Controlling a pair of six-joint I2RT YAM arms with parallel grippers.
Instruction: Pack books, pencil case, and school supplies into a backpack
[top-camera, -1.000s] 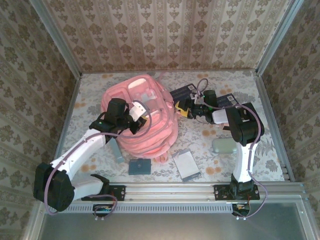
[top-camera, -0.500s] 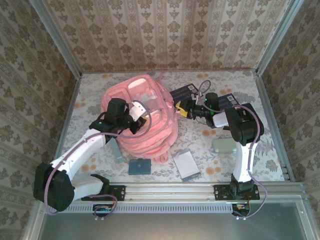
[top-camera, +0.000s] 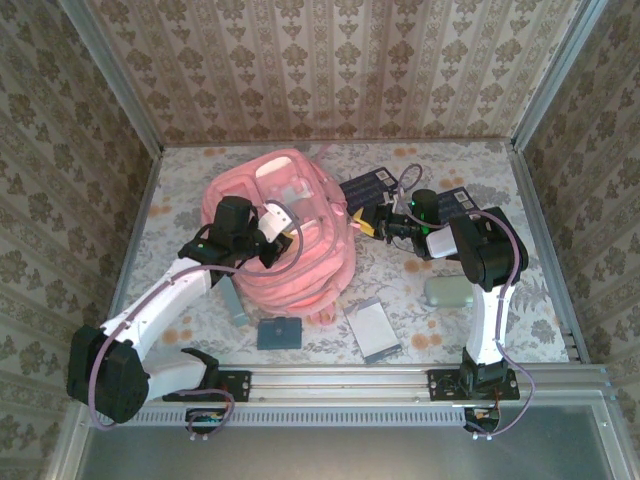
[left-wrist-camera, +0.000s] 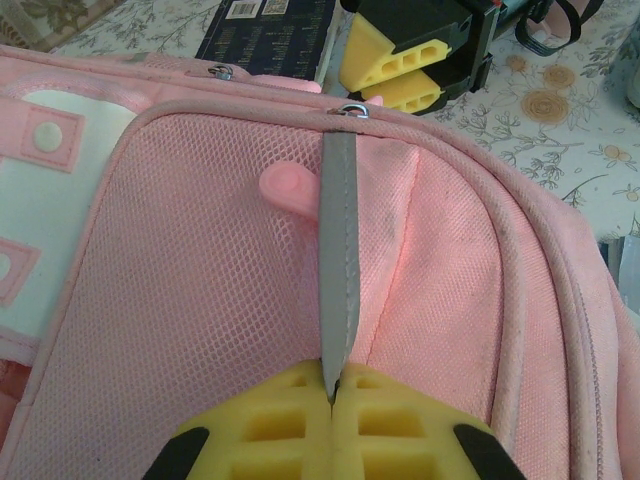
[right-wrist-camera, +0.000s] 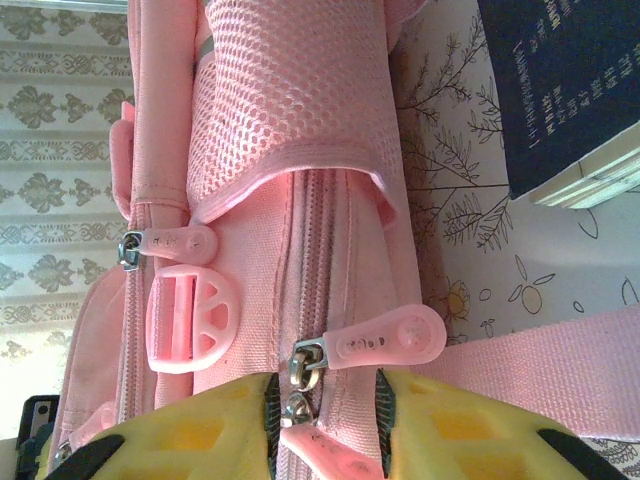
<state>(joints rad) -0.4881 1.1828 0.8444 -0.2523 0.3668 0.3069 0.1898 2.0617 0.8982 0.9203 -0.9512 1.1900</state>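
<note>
On floral tabletop (top-camera: 410, 285), left of centre: large pink backpack (top-camera: 320, 255), lying flat, mesh pocket and zips facing up. Beyond its far-right corner, navy book (top-camera: 368, 185) flat on the cloth; second navy book (top-camera: 458, 199) further right, partly under right arm. Right side, nearer: pale grey-green case (top-camera: 448, 291). Toward near edge, silver-framed pale rectangle (top-camera: 372, 330) and dark teal rectangle (top-camera: 278, 333), apart, not touching. Slim grey-blue piece (top-camera: 235, 300) just beside backpack's near-left edge.

Left gripper (left-wrist-camera: 333, 395) over backpack's middle, jaws closed tight on grey strap (left-wrist-camera: 338, 250) running up to metal ring at mesh pocket's rim.

Right gripper (right-wrist-camera: 325, 400) at backpack's right edge, jaws part-open, straddling zip slider and pink pull tab (right-wrist-camera: 320, 440); pad contact with tab not discernible. Second pink pull tab (right-wrist-camera: 385, 340) just beyond fingertips, free.
</note>
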